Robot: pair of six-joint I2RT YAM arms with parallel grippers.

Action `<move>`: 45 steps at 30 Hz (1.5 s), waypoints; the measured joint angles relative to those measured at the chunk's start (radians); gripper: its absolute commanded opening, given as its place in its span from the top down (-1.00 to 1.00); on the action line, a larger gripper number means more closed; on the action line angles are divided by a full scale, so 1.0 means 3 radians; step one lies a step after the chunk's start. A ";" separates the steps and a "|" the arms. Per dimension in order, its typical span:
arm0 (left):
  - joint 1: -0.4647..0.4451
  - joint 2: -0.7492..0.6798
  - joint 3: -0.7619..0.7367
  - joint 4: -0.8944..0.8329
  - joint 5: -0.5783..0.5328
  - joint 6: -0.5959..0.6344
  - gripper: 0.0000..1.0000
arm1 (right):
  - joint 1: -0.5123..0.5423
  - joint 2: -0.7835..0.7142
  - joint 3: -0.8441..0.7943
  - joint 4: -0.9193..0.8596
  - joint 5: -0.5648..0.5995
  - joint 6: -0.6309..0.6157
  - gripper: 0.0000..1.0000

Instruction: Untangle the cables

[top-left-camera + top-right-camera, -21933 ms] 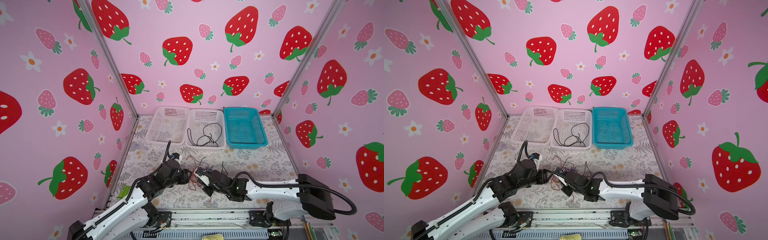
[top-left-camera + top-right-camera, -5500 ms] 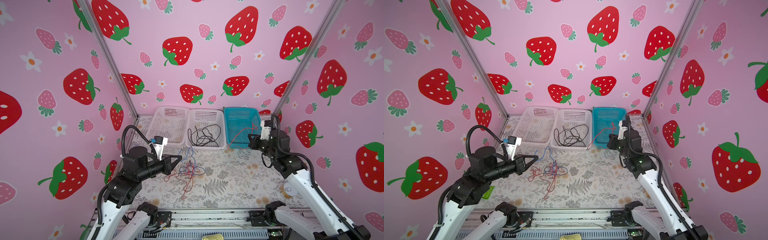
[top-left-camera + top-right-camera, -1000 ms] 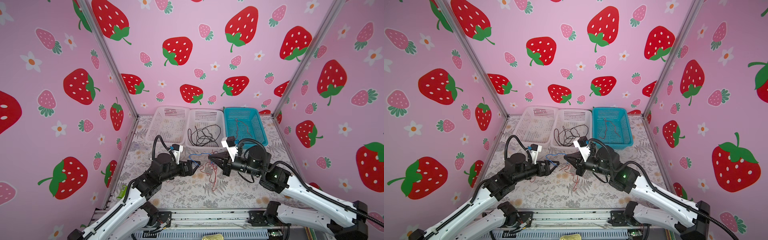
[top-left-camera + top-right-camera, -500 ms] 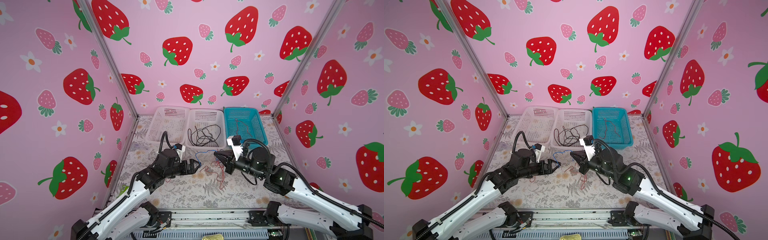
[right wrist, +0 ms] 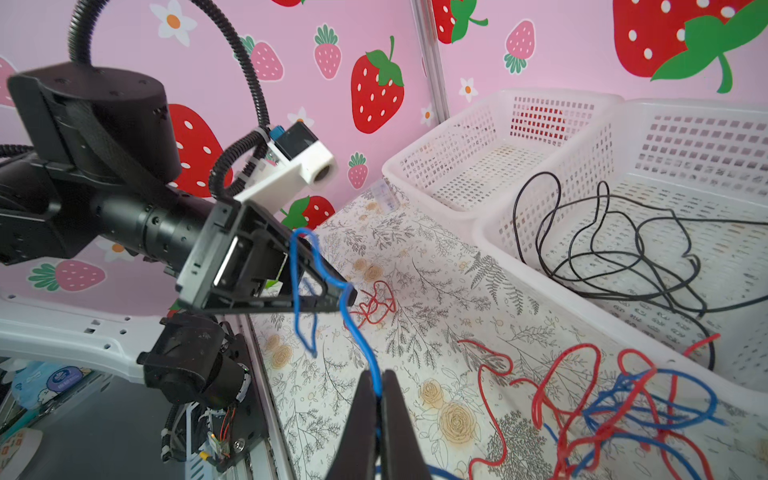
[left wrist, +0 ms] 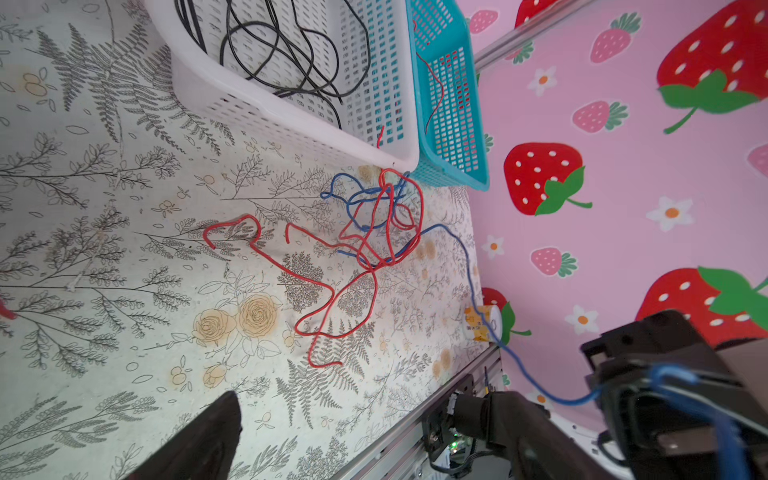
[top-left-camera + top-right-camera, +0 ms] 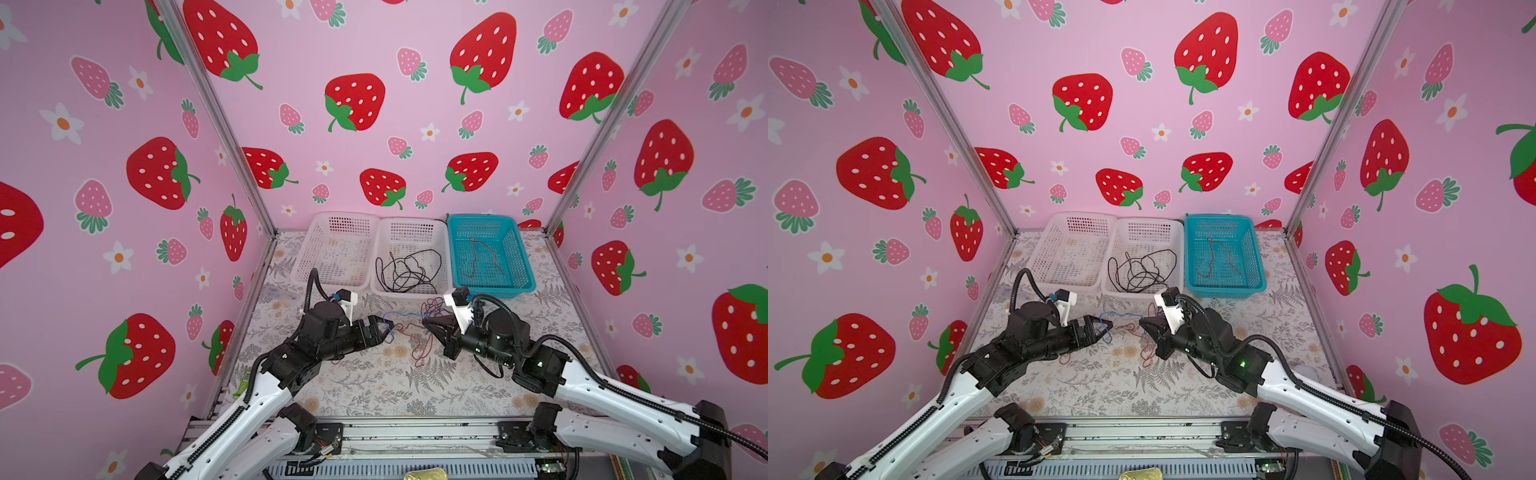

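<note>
1. right gripper is clamped shut on one blue cable, high over the table (a few seconds back it was at the teal basket).
2. left gripper is spread wide, gripping nothing; the blue cable just loops over one finger.
3. red-and-blue tangle sits on the table in front of the middle white basket, between both grippers.
4. a red cable now lies in the teal basket, black cables in the white one.

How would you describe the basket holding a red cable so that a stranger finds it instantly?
Three baskets stand in a row against the back wall. Take the teal basket at the right end. The other two are white baskets; this one has a red cable lying inside.
</note>
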 measured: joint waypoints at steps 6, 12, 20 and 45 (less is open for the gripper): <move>0.0195 -0.0146 -0.0060 0.0056 0.0017 -0.0270 -0.98 | 0.0061 -0.0108 -0.0126 0.0003 0.0137 -0.0017 1.00; 0.0473 -0.0454 -0.0067 0.0036 -0.0033 -0.0310 -0.98 | 0.0074 -0.0310 -0.0131 -0.0154 0.0267 -0.0102 1.00; 0.0532 -0.0254 -0.0351 0.0120 0.0163 -0.0212 -1.00 | 0.0074 -0.0473 0.0207 -0.0271 0.0122 -0.0175 1.00; 0.0200 -0.0045 -0.0821 0.1507 0.0772 -0.0455 -1.00 | 0.0074 -0.0345 0.0318 0.0135 -0.0866 -0.0224 1.00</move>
